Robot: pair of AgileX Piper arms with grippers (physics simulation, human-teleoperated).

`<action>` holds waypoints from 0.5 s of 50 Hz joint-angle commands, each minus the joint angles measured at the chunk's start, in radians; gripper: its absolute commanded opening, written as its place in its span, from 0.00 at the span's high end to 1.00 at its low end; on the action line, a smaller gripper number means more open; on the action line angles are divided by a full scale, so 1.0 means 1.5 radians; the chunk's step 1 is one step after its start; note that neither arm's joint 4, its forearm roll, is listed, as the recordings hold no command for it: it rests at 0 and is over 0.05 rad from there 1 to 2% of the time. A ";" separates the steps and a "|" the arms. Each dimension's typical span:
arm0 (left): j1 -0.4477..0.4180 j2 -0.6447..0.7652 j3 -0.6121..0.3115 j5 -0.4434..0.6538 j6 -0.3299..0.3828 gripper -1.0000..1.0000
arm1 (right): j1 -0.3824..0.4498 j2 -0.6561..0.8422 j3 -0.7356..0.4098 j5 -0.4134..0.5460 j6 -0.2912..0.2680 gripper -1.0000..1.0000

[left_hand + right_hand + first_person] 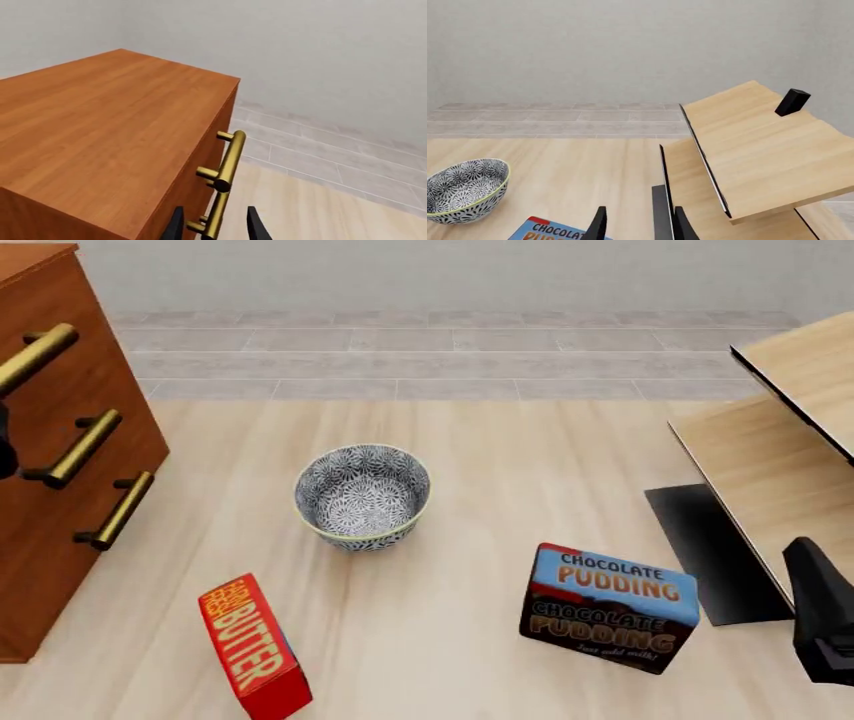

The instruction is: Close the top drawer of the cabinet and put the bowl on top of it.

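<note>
The cabinet [100,140] is reddish-brown wood and also stands at the front view's left edge [67,490]. Its top drawer's brass handle [228,159] runs down the front, which looks flush with the cabinet's edge. My left gripper [215,227] is open, its dark fingers [175,226] showing either side of a lower brass handle; I cannot tell whether they touch it. The patterned bowl [362,496] sits upright on the floor mid-scene, also seen in the right wrist view [466,189]. My right gripper [639,227] is open and holds nothing, well to the right of the bowl.
A red butter box [254,648] stands in front of the bowl to its left. A blue chocolate pudding box [611,607] stands to its front right. Pale light-wood furniture [787,440] with a dark panel [707,550] fills the right side.
</note>
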 commanded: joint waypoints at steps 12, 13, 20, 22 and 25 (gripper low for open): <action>0.017 0.022 0.015 -0.011 0.022 0.00 | 0.000 -0.001 0.002 -0.001 0.000 0.00; 0.018 0.018 0.016 -0.009 0.026 0.00 | 0.000 -0.001 0.002 -0.001 0.000 0.00; 0.008 0.018 0.016 -0.008 0.024 0.00 | 0.000 -0.001 0.002 -0.001 0.000 0.00; -0.002 0.009 0.017 -0.002 0.025 0.00 | 0.000 -0.001 0.002 -0.001 0.000 0.00; -0.019 0.003 0.012 0.008 0.028 0.00 | 0.000 -0.001 0.002 -0.001 0.000 0.00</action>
